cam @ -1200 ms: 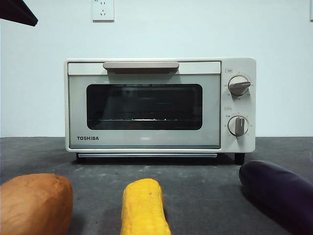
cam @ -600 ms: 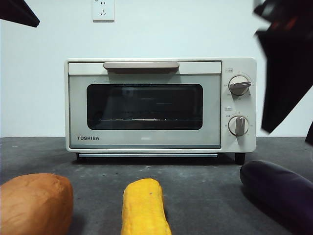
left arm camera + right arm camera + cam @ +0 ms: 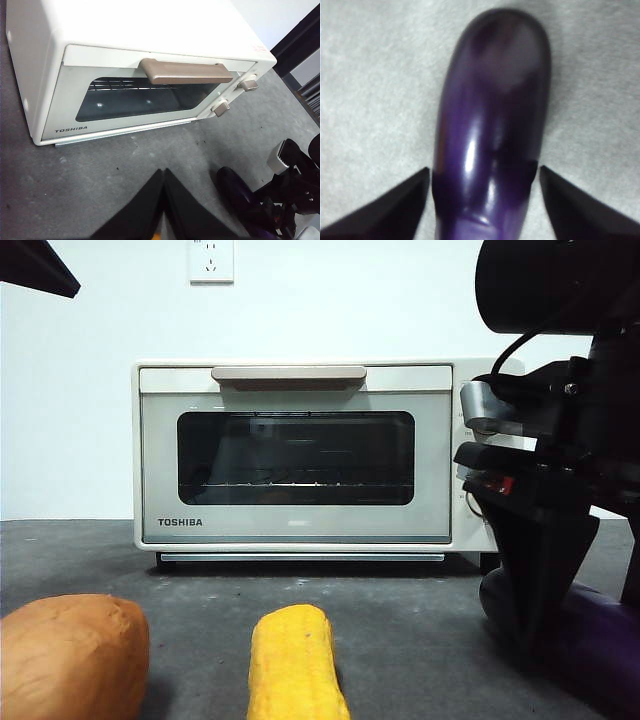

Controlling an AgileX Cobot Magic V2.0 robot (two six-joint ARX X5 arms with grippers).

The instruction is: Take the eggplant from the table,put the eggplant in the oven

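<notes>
The eggplant (image 3: 492,125) is seen lying on the table (image 3: 420,620), in front of the oven (image 3: 300,455) and off toward its knob side. In the front view only a small part of it shows low at the right edge, a dark purple bulge behind the black arm. In the right wrist view it fills the middle of the picture, glossy, with its rounded end pointing away from the camera.

The right gripper (image 3: 482,192) is lowered over the eggplant with its jaws spread wide, one on each side of the vegetable. Each jaw tip is right up against the purple skin, but the jaws have not yet closed firmly on it, so nothing is grasped. From the front this arm appears as a large dark mass covering the oven's two knobs.

The left gripper (image 3: 164,172) is held above the table in front of the oven, its jaws pressed together with nothing between them. In the front view only a black tip is seen at a top corner.

The oven door is closed, its beige handle (image 3: 186,71) across the top and a wire rack visible through the dark glass. A corn cob (image 3: 295,665) and a sweet potato (image 3: 70,655) lie on the table nearer the front camera, well apart from the eggplant.
</notes>
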